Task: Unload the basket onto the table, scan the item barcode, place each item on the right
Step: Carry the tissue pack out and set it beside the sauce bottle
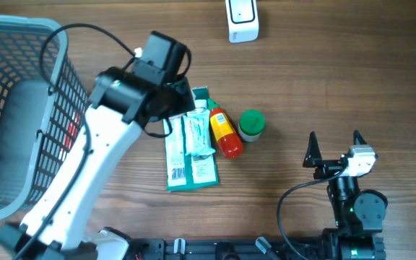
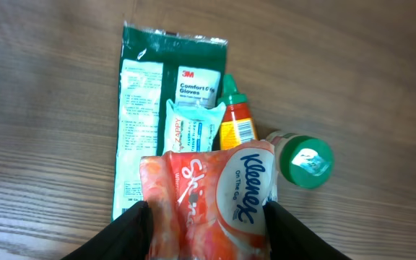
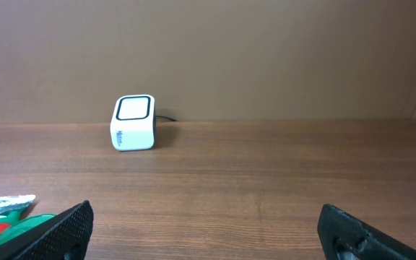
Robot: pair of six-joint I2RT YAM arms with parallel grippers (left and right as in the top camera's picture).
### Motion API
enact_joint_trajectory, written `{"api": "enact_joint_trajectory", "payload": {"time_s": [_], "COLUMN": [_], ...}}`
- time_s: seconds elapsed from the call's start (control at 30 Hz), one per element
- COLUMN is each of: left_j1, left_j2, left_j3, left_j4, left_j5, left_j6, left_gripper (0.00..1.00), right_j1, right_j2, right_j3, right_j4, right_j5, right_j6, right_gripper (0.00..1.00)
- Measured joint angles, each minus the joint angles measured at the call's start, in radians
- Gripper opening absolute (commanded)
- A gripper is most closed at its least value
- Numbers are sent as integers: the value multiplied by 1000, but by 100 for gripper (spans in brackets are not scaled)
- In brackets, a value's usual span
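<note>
Wooden table (image 1: 338, 72) bare between scanner (image 1: 242, 19) and right gripper (image 1: 335, 141), spread wide, empty; Kleenex pack (image 2: 215, 202) pinched in left gripper (image 2: 208, 220), wrist-view only.

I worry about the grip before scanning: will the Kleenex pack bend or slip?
Likely soft: the Kleenex pack bulges and creases in the left gripper. Its glossy film may be slippery. Being tissues, it is probably light.

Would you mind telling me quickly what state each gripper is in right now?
Left gripper: closed on the Kleenex tissue pack.
Right gripper: open, holding nothing.
</note>
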Motion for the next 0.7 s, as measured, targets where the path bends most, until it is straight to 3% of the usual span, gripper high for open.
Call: {"api": "enact_joint_trajectory", "payload": {"time_s": [0.7], "left_j1": [-203], "left_j2": [344], "left_j3": [0], "left_j4": [224], "left_j5": [-10], "left_j6": [-35], "left_gripper": [56], "right_j1": [0], "right_j2": [0], "right_j3": [0], "right_j4": [0], "right_j5": [0], "right_j6": [0], "right_gripper": [100]}}
